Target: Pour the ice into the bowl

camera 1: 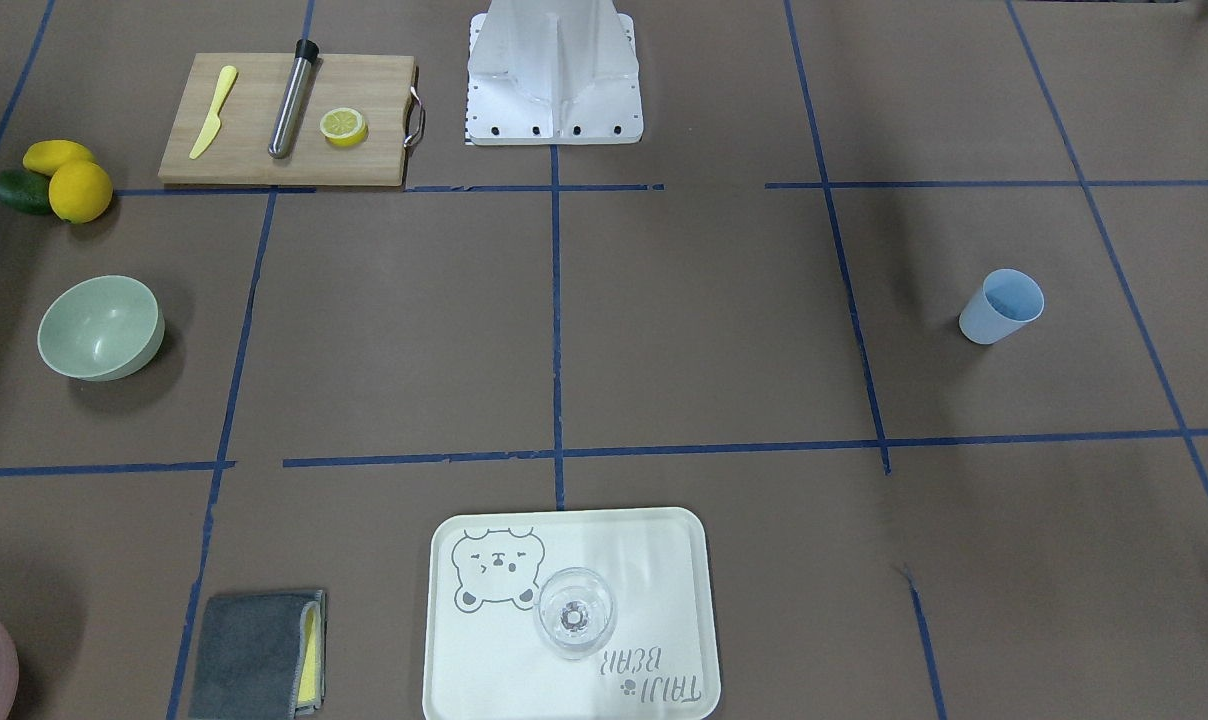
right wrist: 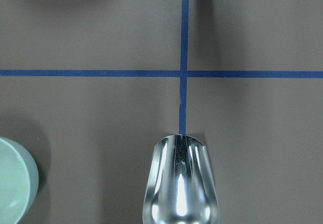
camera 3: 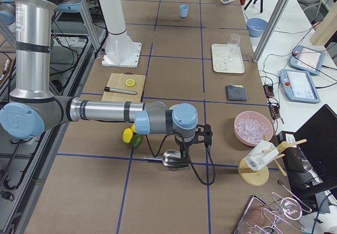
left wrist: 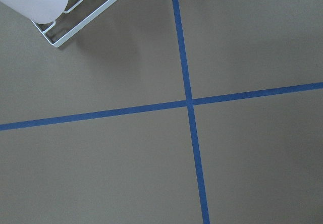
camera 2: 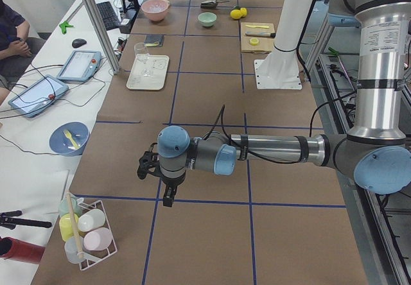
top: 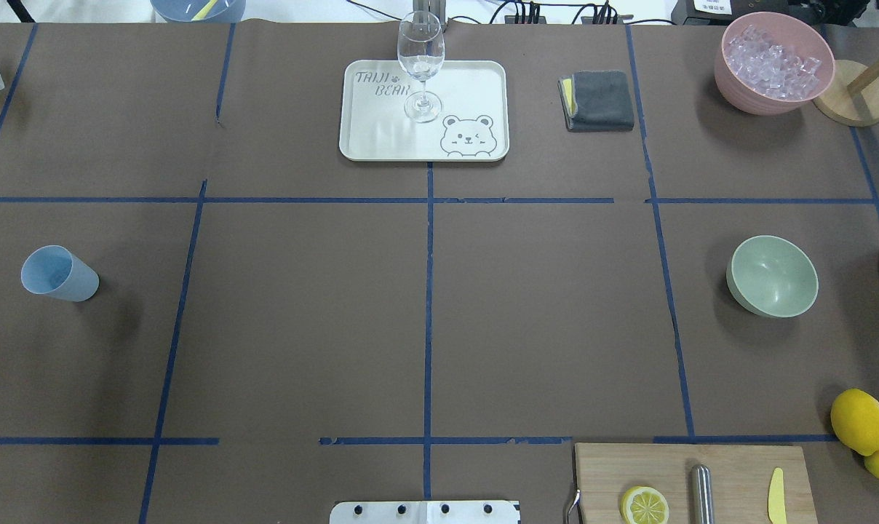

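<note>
The pale sage-green bowl stands empty on the brown table at the robot's right; it also shows in the front view and at the right wrist view's lower left. A metal scoop with nothing in it sits right under the right wrist camera. Beside the scoop hangs my right gripper; it is open. Ice is in view. My left gripper hovers over bare table at the far left end; it is open.
A pink tub of clear lumps stands far right beside a wooden stand. A pale blue cup, a tray with a stemmed glass, a grey cloth, a cutting board, lemons and a wire rack are about.
</note>
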### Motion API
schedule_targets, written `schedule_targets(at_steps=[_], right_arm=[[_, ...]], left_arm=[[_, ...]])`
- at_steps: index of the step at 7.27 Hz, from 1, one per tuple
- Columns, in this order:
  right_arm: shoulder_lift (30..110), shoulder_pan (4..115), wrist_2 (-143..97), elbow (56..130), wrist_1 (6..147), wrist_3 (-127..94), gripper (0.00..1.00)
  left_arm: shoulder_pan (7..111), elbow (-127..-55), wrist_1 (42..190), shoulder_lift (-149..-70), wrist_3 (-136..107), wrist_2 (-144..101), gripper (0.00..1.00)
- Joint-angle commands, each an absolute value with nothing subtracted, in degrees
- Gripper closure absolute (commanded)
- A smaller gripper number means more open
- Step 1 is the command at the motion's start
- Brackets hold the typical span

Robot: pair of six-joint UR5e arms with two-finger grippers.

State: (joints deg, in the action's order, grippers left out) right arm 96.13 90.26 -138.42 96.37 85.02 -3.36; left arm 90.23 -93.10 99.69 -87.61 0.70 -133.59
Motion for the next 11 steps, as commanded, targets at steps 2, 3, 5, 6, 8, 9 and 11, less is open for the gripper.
schedule_targets(at_steps=[2,3,5,6,8,9,11], right_arm=[[95.8,90.26,-138.51,96.5,84.99,-4.04,0.0],[94.76,89.48,-138.52,97.2,84.99,-4.04,0.0],[89.96,89.04,-138.78,99.31,85.69,-6.23,0.0],[88.69,88.16,-139.21,98.36,85.69,-6.76,0.0],[88.51,83.09,-138.7,97.91,84.99,-14.27,0.0],[88.33,81.75,-138.08,97.91,84.99,-15.98,0.0],[88.59,80.16,-136.85,97.74,84.99,-16.26,0.0]], left_arm=[[90.18,-93.51,100.28,-87.8,0.7,-133.59,0.0],[90.0,-93.6,101.94,-88.06,0.62,-133.59,0.0],[87.12,-95.43,107.64,-88.33,0.53,-133.68,0.0],[85.71,-98.67,108.27,-88.33,0.27,-133.68,0.0],[82.72,-106.82,108.37,-87.55,-10.4,-134.47,0.0],[81.84,-110.53,108.46,-86.23,-13.33,-134.3,0.0],[76.5,-119.74,110.89,-79.94,-24.11,-129.24,0.0]])
